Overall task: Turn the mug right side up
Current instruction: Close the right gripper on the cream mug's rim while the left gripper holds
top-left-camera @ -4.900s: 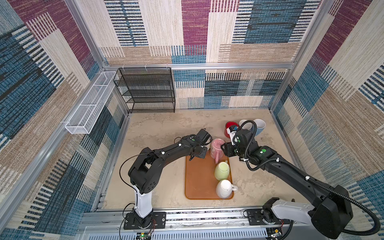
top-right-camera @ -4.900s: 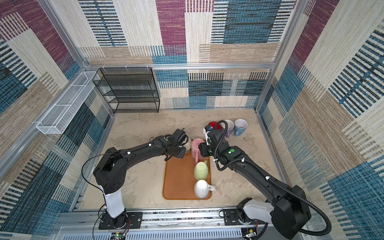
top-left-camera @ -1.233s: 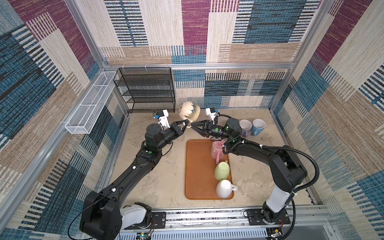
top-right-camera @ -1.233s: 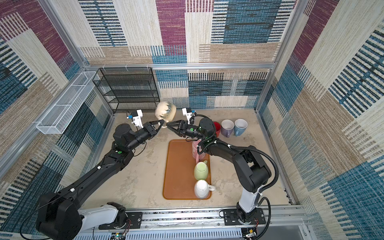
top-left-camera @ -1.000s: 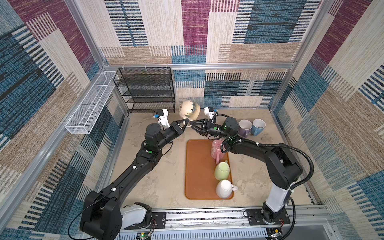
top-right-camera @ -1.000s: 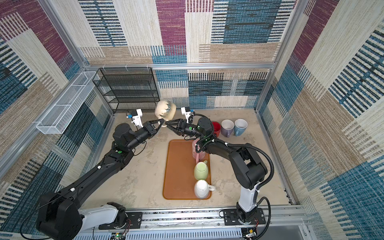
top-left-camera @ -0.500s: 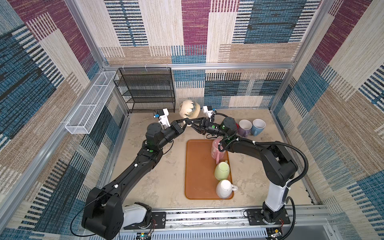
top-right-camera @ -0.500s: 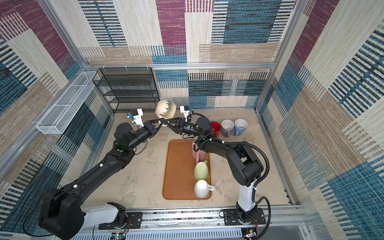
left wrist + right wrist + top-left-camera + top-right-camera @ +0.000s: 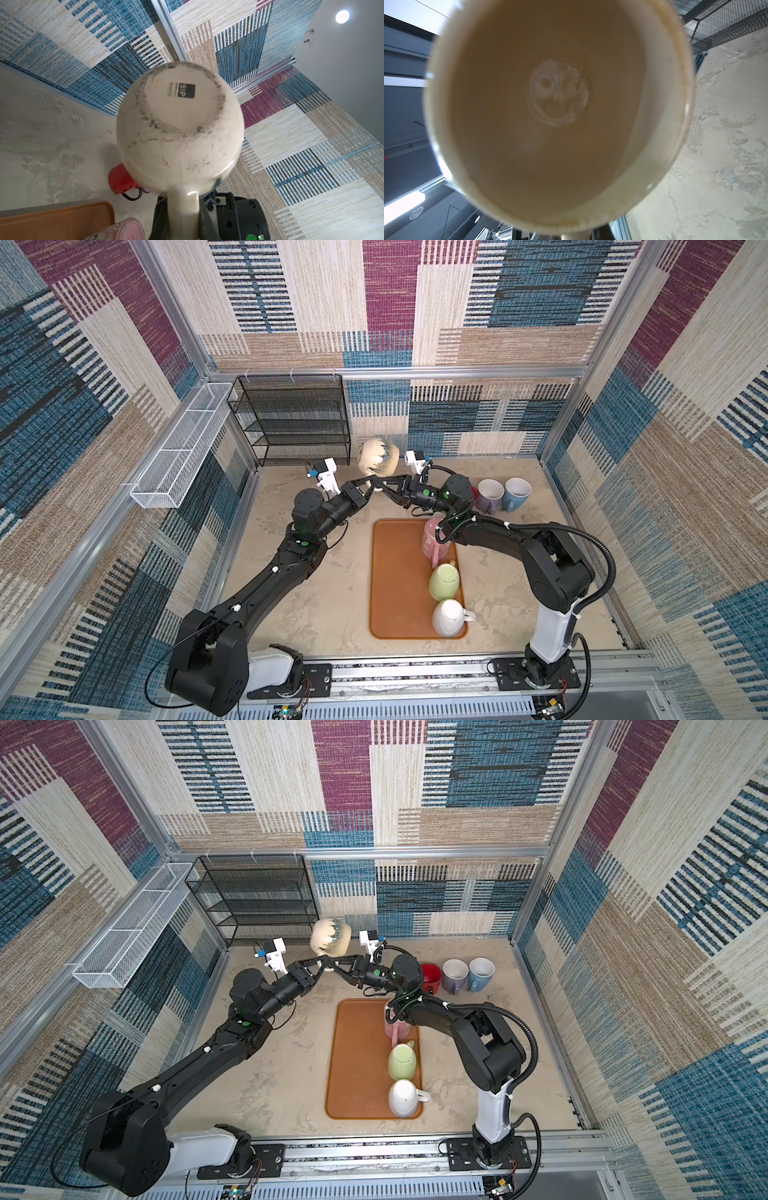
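A cream mug (image 9: 377, 456) with blue glaze near its rim hangs on its side in the air by the back wall, seen in both top views (image 9: 330, 936). Its base (image 9: 178, 124) faces the left wrist camera. Its mouth (image 9: 556, 104) faces the right wrist camera. The handle (image 9: 184, 207) points down. My left gripper (image 9: 371, 485) is shut on the handle from the left. My right gripper (image 9: 379, 484) meets it from the right, and its fingers come together on the same handle.
An orange tray (image 9: 395, 572) holds a pink mug (image 9: 432, 537), a green mug (image 9: 444, 580) and a white mug (image 9: 446, 616). Red (image 9: 430, 973), purple (image 9: 488, 493) and blue (image 9: 515, 491) mugs stand at the back right. A black wire rack (image 9: 295, 418) and a white basket (image 9: 183, 448) are at the back left.
Both arms have risen from the tray's far end, the left one carrying the mug. Over the last second the right gripper has moved in to the handle and drawn its jaws together.
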You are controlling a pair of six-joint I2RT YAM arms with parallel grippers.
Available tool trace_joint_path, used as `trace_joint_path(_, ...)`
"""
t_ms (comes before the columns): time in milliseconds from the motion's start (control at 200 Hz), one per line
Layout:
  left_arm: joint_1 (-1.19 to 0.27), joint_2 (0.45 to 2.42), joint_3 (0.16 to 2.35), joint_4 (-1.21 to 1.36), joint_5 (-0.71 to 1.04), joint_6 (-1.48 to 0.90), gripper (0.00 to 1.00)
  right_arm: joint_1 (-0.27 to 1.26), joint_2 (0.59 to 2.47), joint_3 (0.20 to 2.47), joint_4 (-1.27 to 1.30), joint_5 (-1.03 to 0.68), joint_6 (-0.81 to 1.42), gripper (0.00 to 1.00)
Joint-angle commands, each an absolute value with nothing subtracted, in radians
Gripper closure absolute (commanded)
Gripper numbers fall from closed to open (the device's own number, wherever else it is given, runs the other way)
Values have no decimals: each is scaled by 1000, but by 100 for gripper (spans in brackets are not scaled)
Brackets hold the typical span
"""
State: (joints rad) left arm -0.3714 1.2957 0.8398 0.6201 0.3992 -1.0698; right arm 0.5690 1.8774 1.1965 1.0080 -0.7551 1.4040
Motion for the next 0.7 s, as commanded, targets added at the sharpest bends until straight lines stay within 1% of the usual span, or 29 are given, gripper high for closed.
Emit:
trace_joint_path(0,-371,1292,833,736,437,-1061,100,569,1873,1189,1067,-733,1414,98)
trace_joint_path(25,-372,1292,831,735,438,-1059,100,569,1872,1186,1068,-732,1413,100)
trace_joint_path(205,-372,1279,812,706,428,-1034,100,569,1858,1158,1076,-725,1410,100)
trace_joint_path(486,-370,1227,801,623,377,-963,73,565,1835,1127,1068,-718,1398,100)
trace_joint_path(511,-370,1222,800,583,373,-956,71,564,1833,1122,1068,-718,1397,100)
trace_joint_path(601,-370,1212,799,553,361,-935,66,561,1827,1111,1066,-718,1393,100)
trace_joint_path(696,-370,1210,795,542,356,-925,64,558,1819,1102,1060,-716,1385,100)
